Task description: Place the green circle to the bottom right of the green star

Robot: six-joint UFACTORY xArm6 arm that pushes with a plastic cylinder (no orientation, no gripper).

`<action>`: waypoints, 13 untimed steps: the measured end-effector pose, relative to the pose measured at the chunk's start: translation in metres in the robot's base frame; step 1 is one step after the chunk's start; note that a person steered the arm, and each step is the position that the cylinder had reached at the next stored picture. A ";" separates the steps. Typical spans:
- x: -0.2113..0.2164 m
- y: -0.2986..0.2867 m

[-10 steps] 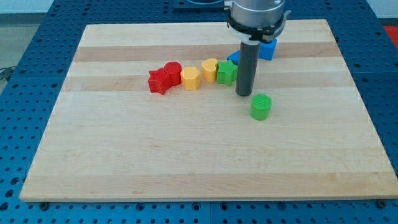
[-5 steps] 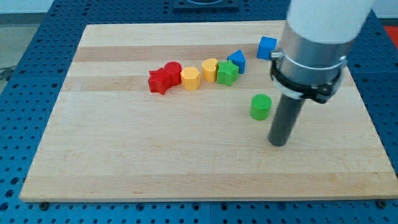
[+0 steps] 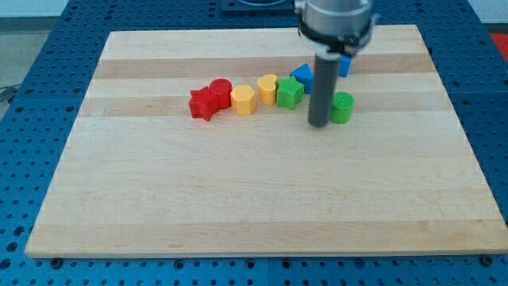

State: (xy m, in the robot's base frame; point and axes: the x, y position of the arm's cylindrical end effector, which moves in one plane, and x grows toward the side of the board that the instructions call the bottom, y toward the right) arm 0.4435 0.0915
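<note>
Camera view: my tip (image 3: 319, 124) touching green circle (image 3: 342, 107) at its left, right of green star (image 3: 290, 93). No fingers on rod. Nudge circle slightly down-frame, gently.

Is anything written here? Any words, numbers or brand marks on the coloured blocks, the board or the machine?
None can be read: the wooden board, the green circle, the green star, the other blocks and the arm carry no visible text. My tip stands just left of the green circle.
</note>
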 end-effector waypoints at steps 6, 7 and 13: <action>-0.013 0.017; -0.014 0.011; -0.042 0.029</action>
